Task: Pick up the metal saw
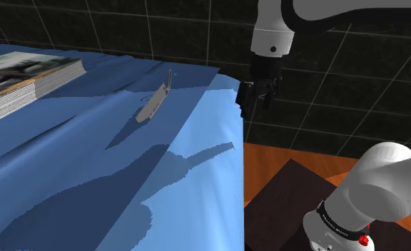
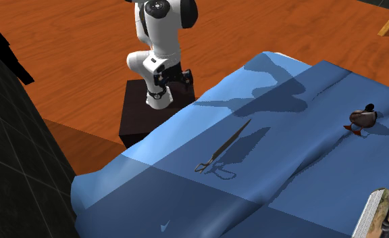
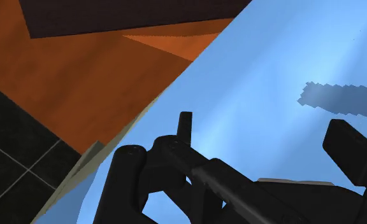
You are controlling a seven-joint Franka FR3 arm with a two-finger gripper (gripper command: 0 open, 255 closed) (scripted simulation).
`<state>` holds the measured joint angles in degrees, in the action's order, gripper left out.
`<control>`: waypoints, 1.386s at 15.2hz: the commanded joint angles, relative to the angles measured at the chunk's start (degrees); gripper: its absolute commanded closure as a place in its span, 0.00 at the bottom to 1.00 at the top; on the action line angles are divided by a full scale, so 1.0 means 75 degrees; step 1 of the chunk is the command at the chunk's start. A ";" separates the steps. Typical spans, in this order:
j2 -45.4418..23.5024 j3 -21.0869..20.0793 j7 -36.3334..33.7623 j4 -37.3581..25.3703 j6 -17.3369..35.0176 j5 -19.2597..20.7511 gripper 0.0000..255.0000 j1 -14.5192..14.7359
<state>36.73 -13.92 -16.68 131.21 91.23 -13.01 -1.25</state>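
Across most of the shoulder view spreads a rumpled blue cloth [image 1: 197,200] [image 2: 288,176] [image 3: 271,63], covering the work surface and hanging over its edge. Behind it stands a dark tiled wall [image 1: 125,28] [image 2: 17,169], and an orange wood floor [image 1: 282,153] [image 2: 65,40] [image 3: 80,76] lies beside it. The white arm [image 1: 340,14] [image 2: 163,40] rises from its dark stand [image 1: 282,200] [image 2: 136,111], which sits on the floor just beside the cloth's edge. A stack of magazines [image 1: 18,82] [image 2: 382,213] rests on the cloth at the shoulder view's left.

The saw [image 1: 153,105] [image 2: 223,147], thin and grey, lies on the cloth near its middle, its looped handle toward the wall and its blade pointing away, with its shadow beside it. The gripper [image 1: 257,100] [image 3: 265,127] hangs above the cloth's edge at the shoulder view's right, well apart from the saw. In the wrist view its black fingers [image 3: 349,147] stand wide apart with nothing between them but cloth below. A small brown duck [image 2: 362,118] sits on the cloth at the second exterior view's right, well apart from the saw.
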 commanded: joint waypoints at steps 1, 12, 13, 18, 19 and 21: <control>-0.0503 -0.0407 -0.0802 -0.0481 0.0161 -0.0105 0.00 -0.0110; -0.3623 -0.2275 -0.5056 -0.3478 0.0698 0.0773 0.00 -0.0754; -0.3977 -0.2410 -0.5470 -0.3831 0.0681 0.0981 0.00 -0.0767; -0.5916 -0.2813 -0.7501 -0.5894 0.0296 0.2263 0.00 -0.0463; -0.6329 -0.2826 -0.7871 -0.6384 0.0149 0.2542 0.00 -0.0318; -0.7175 -0.2767 -0.8543 -0.7473 -0.0225 0.3089 0.00 0.0069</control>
<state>-14.29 -34.85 -78.06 78.81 90.83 8.22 -1.90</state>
